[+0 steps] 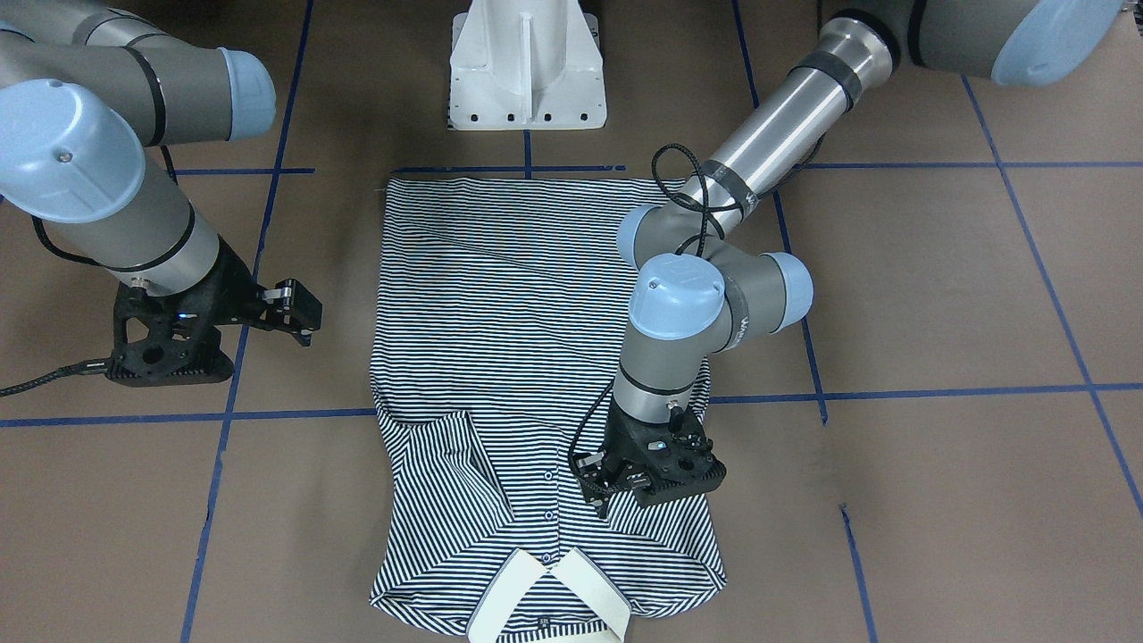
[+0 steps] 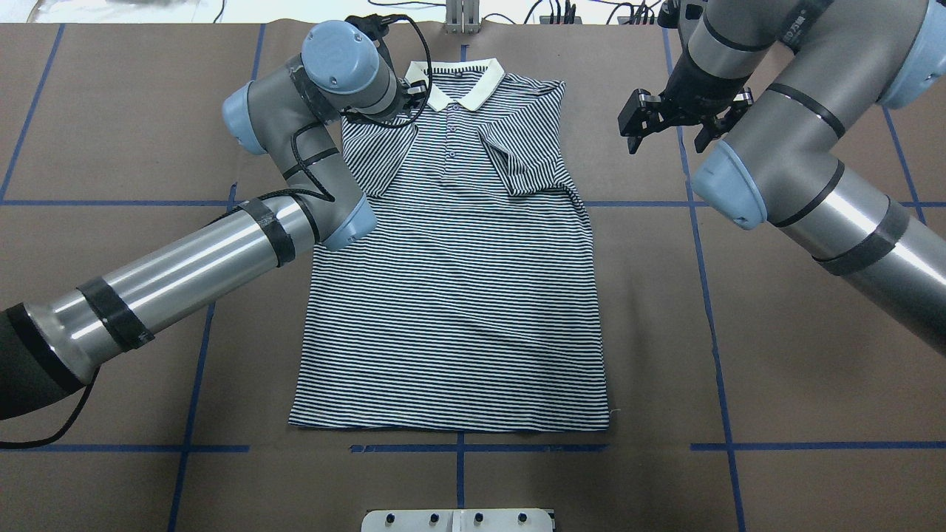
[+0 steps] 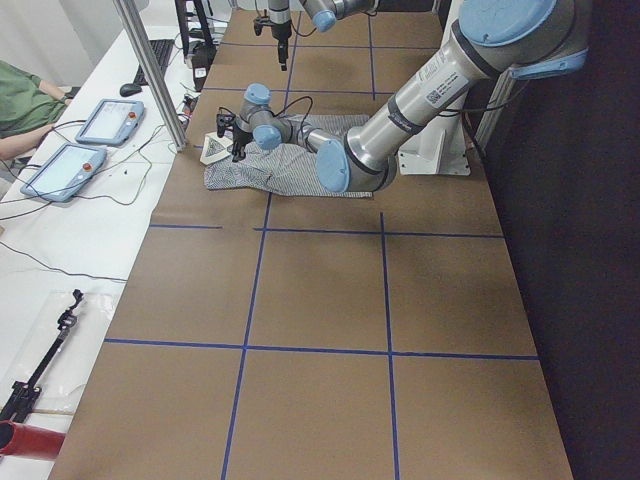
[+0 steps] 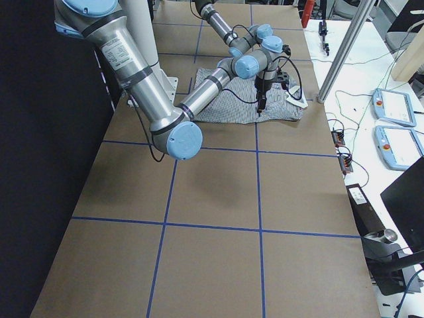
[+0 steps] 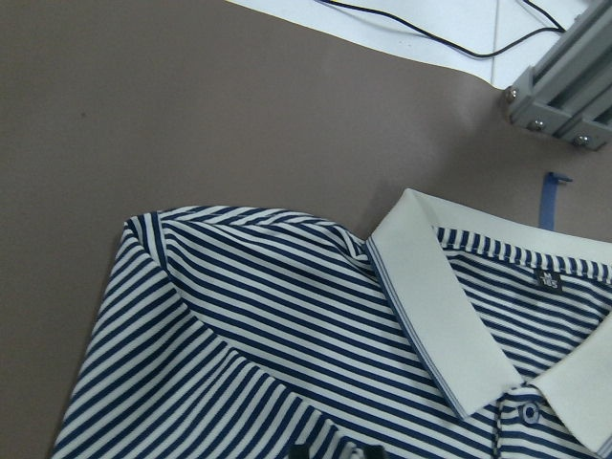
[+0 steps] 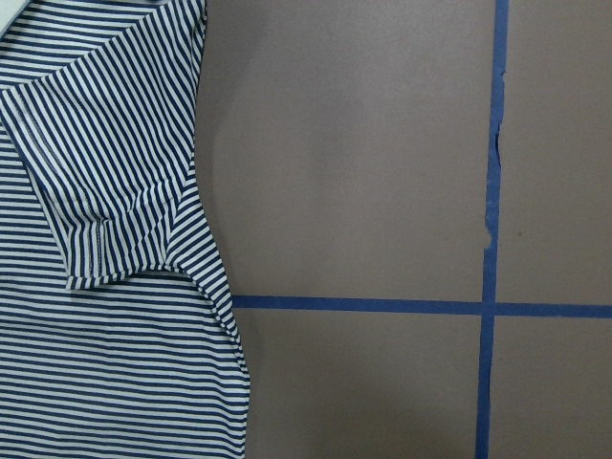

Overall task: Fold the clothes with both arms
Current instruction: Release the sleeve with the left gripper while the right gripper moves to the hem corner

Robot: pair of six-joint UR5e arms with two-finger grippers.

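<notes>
Hovering beside polo shirt (image 1: 500,321), right gripper (image 1: 305,317) wide, left gripper (image 1: 596,489) above sleeve (image 2: 373,159), spread unclear, pedestal (image 1: 527,62) past hem

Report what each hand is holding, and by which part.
Right hand is open off the polo shirt, holding nothing. Left hand is over the folded sleeve; any grip cannot be told.

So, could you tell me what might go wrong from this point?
The left gripper hangs close over the polo shirt by its folded sleeve; lifting away could drag that fold open. Its black cable loops near the collar and might snag it.
</notes>
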